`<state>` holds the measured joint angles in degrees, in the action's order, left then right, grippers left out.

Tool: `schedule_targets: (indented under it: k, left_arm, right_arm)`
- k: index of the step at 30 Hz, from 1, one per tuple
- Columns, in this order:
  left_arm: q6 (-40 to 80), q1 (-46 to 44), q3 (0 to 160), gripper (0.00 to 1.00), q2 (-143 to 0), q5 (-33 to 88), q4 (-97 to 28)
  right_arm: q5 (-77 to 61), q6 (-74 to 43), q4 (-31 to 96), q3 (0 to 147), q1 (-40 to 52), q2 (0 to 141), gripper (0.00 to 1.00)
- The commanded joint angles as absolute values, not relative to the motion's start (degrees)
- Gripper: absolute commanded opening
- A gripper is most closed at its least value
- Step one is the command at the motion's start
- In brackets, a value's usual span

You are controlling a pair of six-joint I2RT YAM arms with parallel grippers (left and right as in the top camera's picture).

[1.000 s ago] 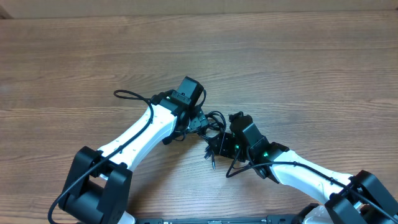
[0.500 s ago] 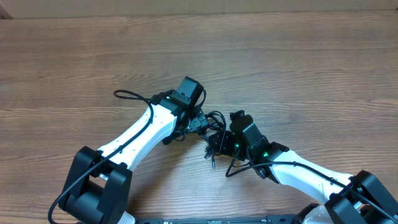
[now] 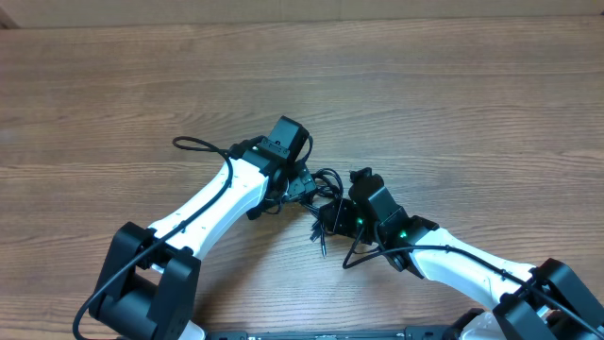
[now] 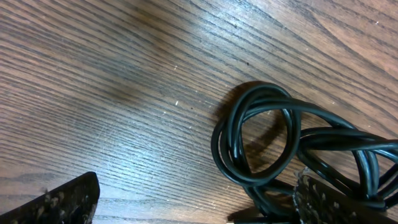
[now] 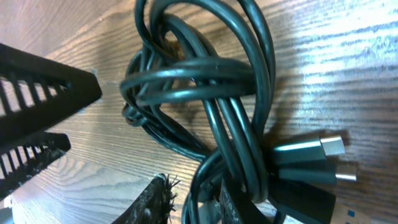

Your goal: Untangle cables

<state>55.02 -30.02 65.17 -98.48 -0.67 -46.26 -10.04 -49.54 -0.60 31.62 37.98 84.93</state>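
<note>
The cables (image 3: pixel 326 186) are thin black cords bunched in a small knot between my two grippers, with loose ends (image 3: pixel 319 241) trailing toward the front. In the left wrist view a cable loop (image 4: pixel 255 140) lies on the wood. My left gripper (image 4: pixel 193 205) is open, its fingers wide apart, and its right finger rests over cable strands. It sits at the knot's left in the overhead view (image 3: pixel 304 181). In the right wrist view the knot (image 5: pixel 205 81) shows silver plug ends (image 5: pixel 329 149). My right gripper (image 5: pixel 193 202) is part open around a cable strand, at the knot's lower right (image 3: pixel 332 217).
The wooden table (image 3: pixel 453 104) stretches all around. Thicker black arm cables (image 3: pixel 193 144) (image 3: pixel 363 253) run along the left arm and loop by the right arm. The left gripper's black fingers (image 5: pixel 37 93) show at the left of the right wrist view.
</note>
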Motion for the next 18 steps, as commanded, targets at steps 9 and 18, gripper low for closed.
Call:
schedule_targets:
  k: [9, 18]
  left_arm:
    - [53.78, -30.46, 64.97, 1.00, -99.13, -0.43, -46.19]
    - [53.80, -30.46, 64.97, 1.00, -99.13, -0.40, -45.08]
  right_arm:
    - [-10.11, -52.75, 0.38, 32.97, 39.53, 85.01, 0.26]
    - [-10.11, -54.92, -0.38, 32.97, 39.62, 85.01, 0.26]
